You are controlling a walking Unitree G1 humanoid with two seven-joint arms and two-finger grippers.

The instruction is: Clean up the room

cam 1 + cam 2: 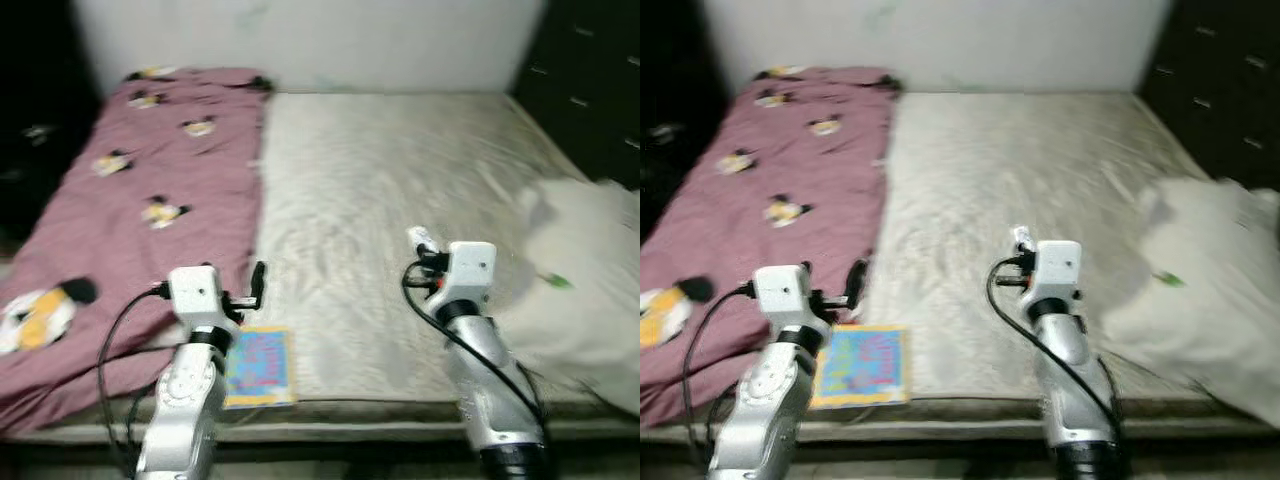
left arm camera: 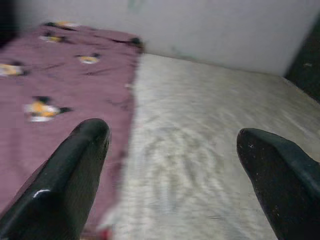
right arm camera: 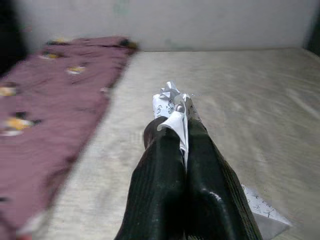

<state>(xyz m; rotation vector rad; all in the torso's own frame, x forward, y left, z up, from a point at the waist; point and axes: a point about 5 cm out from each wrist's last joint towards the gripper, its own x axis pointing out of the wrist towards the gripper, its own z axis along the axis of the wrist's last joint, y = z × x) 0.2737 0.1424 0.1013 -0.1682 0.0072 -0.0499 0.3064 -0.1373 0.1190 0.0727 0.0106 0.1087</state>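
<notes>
right gripper [image 3: 182,117] pinching crumpled paper [image 3: 170,100] over bare mattress [image 1: 400,180], left gripper [image 2: 172,137] spread

We find no text that can be read. The paper [image 3: 172,107] pinched in the right gripper [image 3: 182,117] bears small dark printed marks, too blurred to make out. The book [image 1: 259,366] at the near edge shows a colourful cover, its lettering illegible.
</notes>
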